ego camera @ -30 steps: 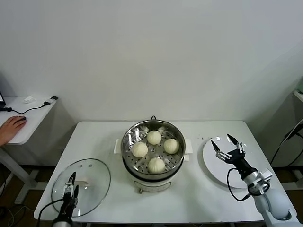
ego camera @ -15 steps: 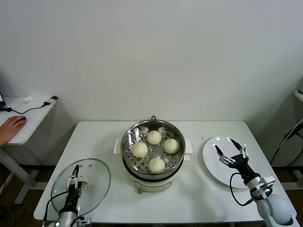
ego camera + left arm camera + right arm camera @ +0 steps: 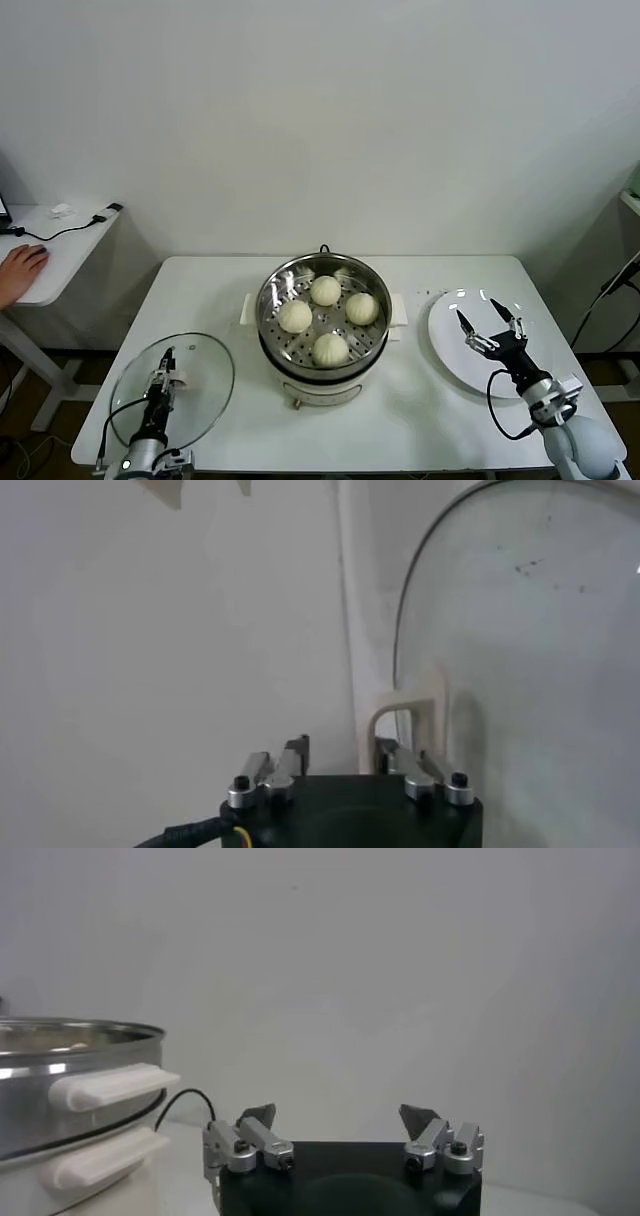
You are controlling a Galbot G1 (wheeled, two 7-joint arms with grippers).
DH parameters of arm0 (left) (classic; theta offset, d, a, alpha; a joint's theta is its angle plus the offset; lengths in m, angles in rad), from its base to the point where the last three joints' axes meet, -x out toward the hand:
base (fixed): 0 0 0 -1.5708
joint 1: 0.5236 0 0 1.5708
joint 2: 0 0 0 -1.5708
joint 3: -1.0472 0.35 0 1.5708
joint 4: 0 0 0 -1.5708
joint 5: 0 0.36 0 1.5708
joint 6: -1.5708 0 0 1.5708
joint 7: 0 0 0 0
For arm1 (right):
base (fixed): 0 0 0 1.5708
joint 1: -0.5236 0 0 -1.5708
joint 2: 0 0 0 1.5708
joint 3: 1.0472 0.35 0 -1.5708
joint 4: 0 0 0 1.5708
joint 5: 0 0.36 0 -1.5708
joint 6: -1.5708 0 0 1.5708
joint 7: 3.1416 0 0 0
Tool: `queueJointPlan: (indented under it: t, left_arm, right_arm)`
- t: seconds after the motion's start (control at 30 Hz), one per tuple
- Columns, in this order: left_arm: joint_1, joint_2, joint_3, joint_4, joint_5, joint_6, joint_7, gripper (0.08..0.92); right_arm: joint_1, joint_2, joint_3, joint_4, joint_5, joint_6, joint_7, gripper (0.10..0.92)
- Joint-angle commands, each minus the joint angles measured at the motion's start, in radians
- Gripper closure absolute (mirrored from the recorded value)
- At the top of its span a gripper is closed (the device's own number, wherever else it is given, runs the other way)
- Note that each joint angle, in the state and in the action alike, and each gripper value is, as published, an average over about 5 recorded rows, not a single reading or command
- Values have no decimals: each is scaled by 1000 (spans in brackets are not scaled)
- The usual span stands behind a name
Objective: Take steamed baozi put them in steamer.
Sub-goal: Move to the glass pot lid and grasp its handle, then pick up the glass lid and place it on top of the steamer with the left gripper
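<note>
We note the left gripper (image 3: 165,372) low over the glass lid (image 3: 205,385) at the table's front left, its fingers narrowed about the lid's white handle (image 3: 408,718); whether they have yet clamped it we cannot tell. The right gripper (image 3: 490,321) hangs over the bare white plate (image 3: 450,345), fingers spread wide and holding nothing. All four baozi (image 3: 325,290) lie in the steamer (image 3: 322,312) at the table's centre, so we judge the loading done and the step in hand to be taking up the lid. Next move, in our judgement: close firmly on the handle, lift clear, carry across and seat the lid on the rim. Against a second ago: the left gripper has advanced up onto the handle and drawn in from fully spread; the right has eased back toward the plate's near edge, unchanged in spread.
</note>
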Motion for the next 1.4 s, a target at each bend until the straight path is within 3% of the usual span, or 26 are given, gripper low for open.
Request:
queueJointPlan:
  t: [0.03,0.27,0.37,0.67,0.83,1.0,1.13,1.27,1.4]
  left_arm:
    - [-13,4,4,7,-36,-7,-10,597]
    - [38,9,15,-101,-102,1,-4,800]
    - [82,17,19,-190,-127,23,-5,844]
    - [230,58,43,-526,-185,211,0,847]
    - [249,106,84,-668,-186,336,40,847]
    - [185,221,193,-695,-178,448,89,847]
    - [79,322,347,-695,-172,550,182,847]
    - [-92,390,548,-693,-134,672,336,847]
    - [-263,400,720,-679,-65,777,543,847]
  right_arm:
    - [0,2,4,-7,-15,5,-3,203]
    - [2,3,9,-10,-19,10,-7,203]
    - [3,3,11,-11,-19,11,-8,203]
    - [14,0,17,-30,-27,16,-8,203]
    - [26,-4,15,-39,-44,15,0,203]
    - [43,-6,13,-52,-86,17,15,203]
    - [59,-7,12,-70,-118,21,23,203]
    - [77,-2,6,-87,-146,23,29,203]
    - [85,11,4,-102,-161,26,31,203]
